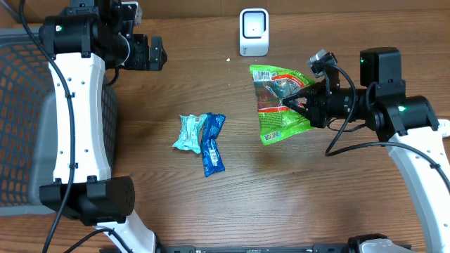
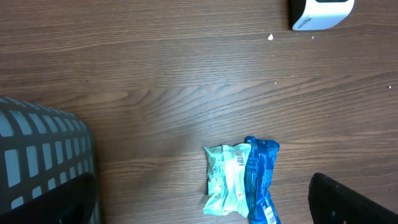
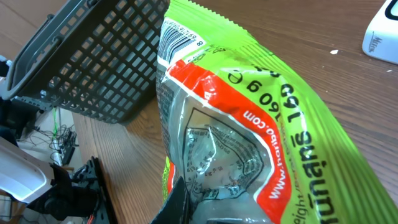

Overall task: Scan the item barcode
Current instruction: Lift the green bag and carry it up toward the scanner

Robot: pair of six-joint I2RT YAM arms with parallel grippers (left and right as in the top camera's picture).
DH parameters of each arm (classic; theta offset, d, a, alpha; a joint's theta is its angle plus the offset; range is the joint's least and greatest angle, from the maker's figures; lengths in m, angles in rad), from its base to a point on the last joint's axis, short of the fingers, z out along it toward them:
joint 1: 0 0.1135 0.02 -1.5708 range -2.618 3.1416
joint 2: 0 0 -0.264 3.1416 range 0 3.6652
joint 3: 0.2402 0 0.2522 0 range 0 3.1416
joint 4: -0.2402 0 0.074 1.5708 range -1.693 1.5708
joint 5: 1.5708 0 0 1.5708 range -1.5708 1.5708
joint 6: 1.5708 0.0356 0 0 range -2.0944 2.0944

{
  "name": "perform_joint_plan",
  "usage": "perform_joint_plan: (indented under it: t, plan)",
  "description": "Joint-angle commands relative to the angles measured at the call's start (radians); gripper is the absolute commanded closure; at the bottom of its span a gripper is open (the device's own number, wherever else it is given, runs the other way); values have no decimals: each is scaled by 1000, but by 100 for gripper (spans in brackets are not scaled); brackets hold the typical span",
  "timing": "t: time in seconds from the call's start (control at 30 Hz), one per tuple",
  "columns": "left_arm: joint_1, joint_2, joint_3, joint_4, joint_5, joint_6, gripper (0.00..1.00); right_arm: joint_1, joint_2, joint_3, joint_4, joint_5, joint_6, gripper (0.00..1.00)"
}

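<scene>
The item, a green snack bag [image 1: 275, 105] with a red band and clear window, hangs above the table, just in front of the white barcode scanner [image 1: 254, 31]. My right gripper [image 1: 290, 102] is shut on the bag's right side. The bag [image 3: 280, 118] fills the right wrist view, and its barcode [image 3: 180, 37] shows near the top edge. One dark finger [image 3: 177, 202] presses the clear window. My left gripper [image 1: 153, 53] stays open at the back left, holding nothing. In its wrist view both fingers [image 2: 357, 199] stand wide apart, high above two packets.
A pale teal packet [image 1: 188, 132] and a blue packet [image 1: 213, 144] lie side by side mid-table, with the teal packet [image 2: 227, 180] left of the blue packet [image 2: 261, 180] in the left wrist view. A grey mesh basket [image 1: 21, 105] stands along the left edge. Bare wood lies in front.
</scene>
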State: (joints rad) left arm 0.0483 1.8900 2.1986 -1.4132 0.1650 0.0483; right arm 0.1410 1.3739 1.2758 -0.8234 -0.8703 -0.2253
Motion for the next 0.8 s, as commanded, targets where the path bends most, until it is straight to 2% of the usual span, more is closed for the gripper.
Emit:
perform_joint_plan:
  t: [0.0, 0.07, 0.17, 0.27, 0.4, 0.57, 0.67, 0.77]
  plan:
    - [3, 4, -4, 3, 11, -3, 0, 4, -21, 13, 9, -13, -12, 96]
    - [3, 4, -4, 3, 11, -3, 1, 5, -21, 13, 29, 28, 49, 96]
    - [3, 4, -4, 3, 11, -3, 1, 37, -18, 13, 76, 285, 202, 96]
    - [3, 4, -4, 3, 11, -3, 0, 103, -6, 13, 128, 548, 264, 96]
    - [3, 4, -4, 3, 11, -3, 0, 214, 41, 13, 217, 836, 263, 96]
    - [3, 4, -4, 3, 11, -3, 0, 311, 143, 13, 422, 1125, 156, 96]
    - [3, 4, -4, 3, 11, -3, 0, 332, 204, 26, 529, 1247, 117, 96]
    - [3, 4, -4, 3, 11, -3, 0, 333, 263, 89, 521, 1269, 82, 96]
